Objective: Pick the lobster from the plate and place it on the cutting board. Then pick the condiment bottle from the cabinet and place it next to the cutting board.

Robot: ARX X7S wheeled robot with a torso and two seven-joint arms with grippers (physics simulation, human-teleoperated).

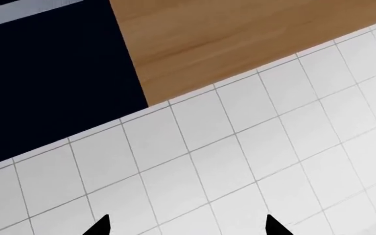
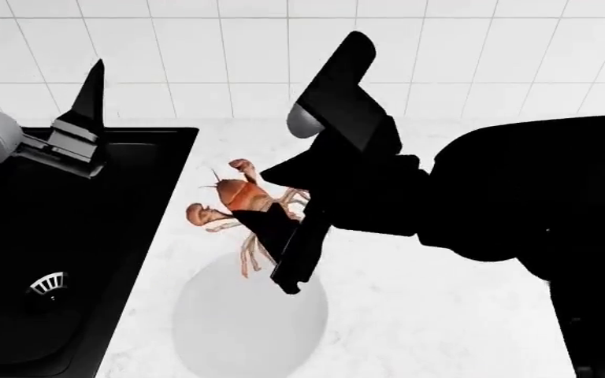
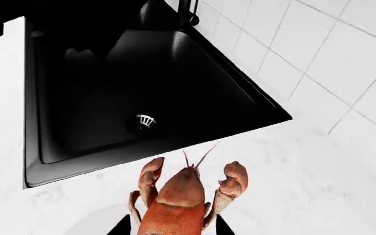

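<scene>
Right gripper (image 2: 281, 236) has the lobster (image 2: 237, 198) pinched between its fingers (image 3: 119, 227) at the rear of the body and lifted clear of the plate (image 2: 248, 323); in the head view it hangs above the plate's far rim, near the tabletop (image 2: 439, 315) edge that meets the black sink (image 2: 61, 260). Right wrist view confirms: both dark fingers flank the lower carapace, claws and antennae free ahead of them. Plate itself is bare. Judgement on progress: the pick of the first item is done, the carry is under way, the placing is not. The cutting board is not visible in any view, so I cannot tell how far the carry has to go. Condiment bottle is likewise out of sight; that whole second half remains. Lobster's long axis runs tail-at-fingers to head outward, with claws and antennae pointing toward the sink and tiled back wall (image 2: 281, 55); tail end is hidden in the grip. Left gripper (image 1: 186, 226) is idle, raised over the sink on the left; only its two fingertips show, set well apart, nothing between them, facing wall tile and a wooden panel (image 1: 227, 39).
</scene>
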